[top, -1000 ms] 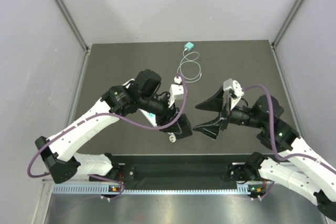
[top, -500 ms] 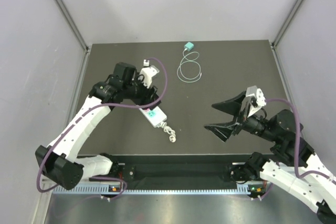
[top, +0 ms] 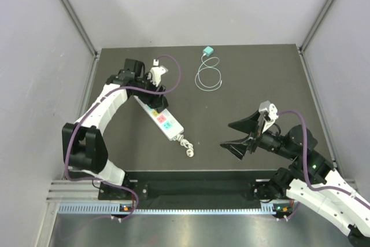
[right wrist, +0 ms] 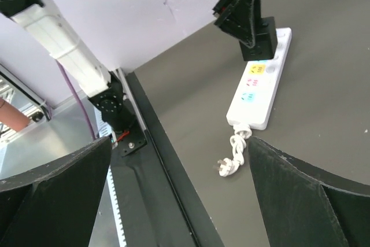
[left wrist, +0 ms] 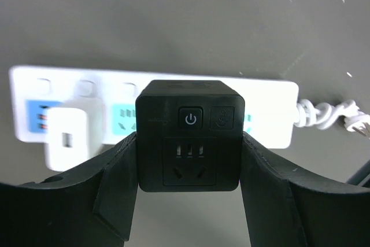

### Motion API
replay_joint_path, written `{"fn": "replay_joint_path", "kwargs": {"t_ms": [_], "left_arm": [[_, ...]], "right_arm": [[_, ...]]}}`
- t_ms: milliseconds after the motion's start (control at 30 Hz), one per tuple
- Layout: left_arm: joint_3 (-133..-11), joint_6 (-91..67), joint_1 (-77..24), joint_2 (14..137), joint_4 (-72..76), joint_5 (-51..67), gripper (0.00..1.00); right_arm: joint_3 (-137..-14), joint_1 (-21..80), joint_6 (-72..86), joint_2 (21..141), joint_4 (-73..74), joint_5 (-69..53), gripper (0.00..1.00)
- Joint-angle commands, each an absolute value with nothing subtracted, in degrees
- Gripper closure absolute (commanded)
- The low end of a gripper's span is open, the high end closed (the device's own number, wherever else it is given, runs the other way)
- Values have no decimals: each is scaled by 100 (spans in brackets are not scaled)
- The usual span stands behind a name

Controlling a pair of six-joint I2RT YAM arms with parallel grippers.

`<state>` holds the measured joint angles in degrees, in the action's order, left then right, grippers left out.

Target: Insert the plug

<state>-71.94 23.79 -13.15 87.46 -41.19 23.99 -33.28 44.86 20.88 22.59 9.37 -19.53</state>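
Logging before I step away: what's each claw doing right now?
Left claw: shut on the black plug.
Right claw: open, holding nothing.

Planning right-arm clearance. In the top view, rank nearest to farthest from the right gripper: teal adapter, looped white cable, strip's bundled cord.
1. Bundled cord, just left of the right gripper, near edge.
2. Looped white cable, mid-table, farther back.
3. Teal adapter, at the far edge.

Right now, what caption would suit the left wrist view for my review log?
Left fingers grip a black switched plug over the white power strip, beside a white adapter.
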Motion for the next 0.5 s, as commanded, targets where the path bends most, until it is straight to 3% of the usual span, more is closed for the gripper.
{"fn": "replay_joint_path", "kwargs": {"t_ms": [0, 467], "left_arm": [[-7882, 3004, -932, 8928, -4016, 3180, 100], [-7858, 3357, -510, 9518, -4438, 3183, 100]], "right_arm": [[-3305, 4447, 2180, 2144, 457, -2047, 0], [-2979, 4430, 2153, 2522, 35, -2311, 0]]}}
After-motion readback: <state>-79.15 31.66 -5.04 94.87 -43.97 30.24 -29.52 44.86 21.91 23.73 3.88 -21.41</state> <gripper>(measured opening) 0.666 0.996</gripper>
